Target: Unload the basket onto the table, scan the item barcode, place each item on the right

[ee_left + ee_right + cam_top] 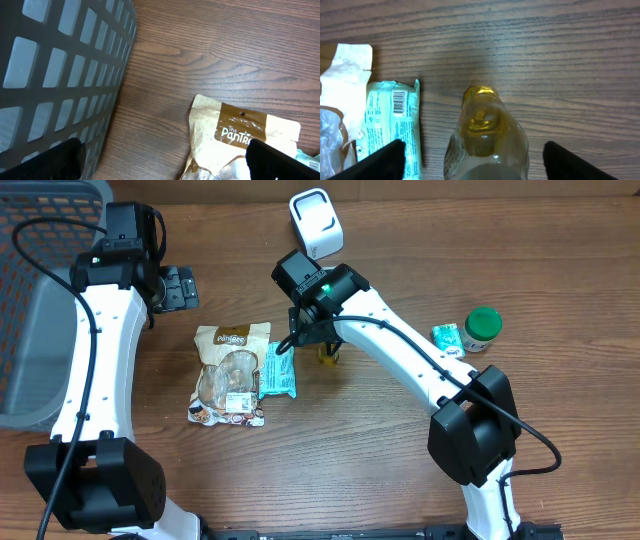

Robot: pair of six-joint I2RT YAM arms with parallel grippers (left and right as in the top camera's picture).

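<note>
Currently my right tool point(472, 150) stands wide open around the small clear bottle point(485, 131) of golden liquid, one finger on either side and neither pad visibly touching it; nothing is gripped. The bottle rests on the tabletop point(560, 60) just right of the teal bar point(390, 125), about mid-table, some way short of the white scanner point(316, 222). Judgement: the bottle is the item to scan, and a straddling pose with open jaws suits either a fresh grasp or a set-down; I cannot say which. Whether it stands fully upright is hard to tell from the wrist view, since the top fills the near field. No barcode shows on the bottle; the only readable one is on the teal bar's wrapper. My left tool point(180, 287) is fully open and empty, at the far left beside the grey basket point(30, 330), out of the working area. Room: bare wood lies between bottle and scanner, so a lift toward it looks unobstructed. The snack bag point(230, 375) and teal bar crowd the left side; the green-lidded jar point(483, 327) sits well apart on the right.
</note>
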